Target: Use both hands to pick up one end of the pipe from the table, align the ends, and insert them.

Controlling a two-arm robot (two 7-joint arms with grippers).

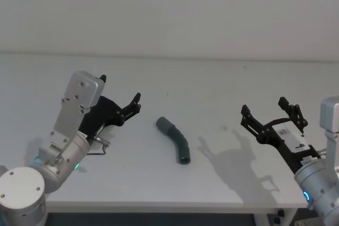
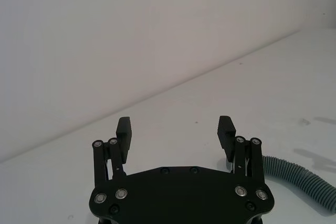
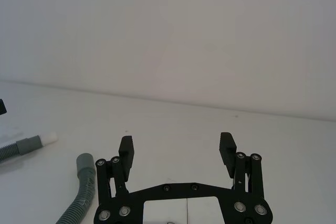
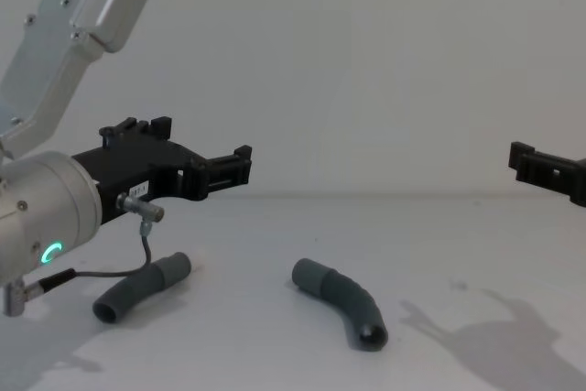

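Bare table (image 1: 222, 99) around curved pipe piece (image 1: 175, 139)

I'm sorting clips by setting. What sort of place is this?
Probably a robotics lab or test bench: a white table against a bare wall, two grey pipe pieces on it, left gripper and right gripper open above.

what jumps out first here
Two open black grippers hover over the white table: the left gripper on the left, the right gripper on the right. Between them lies a curved grey pipe piece; a second pipe piece lies on the table below the left gripper.
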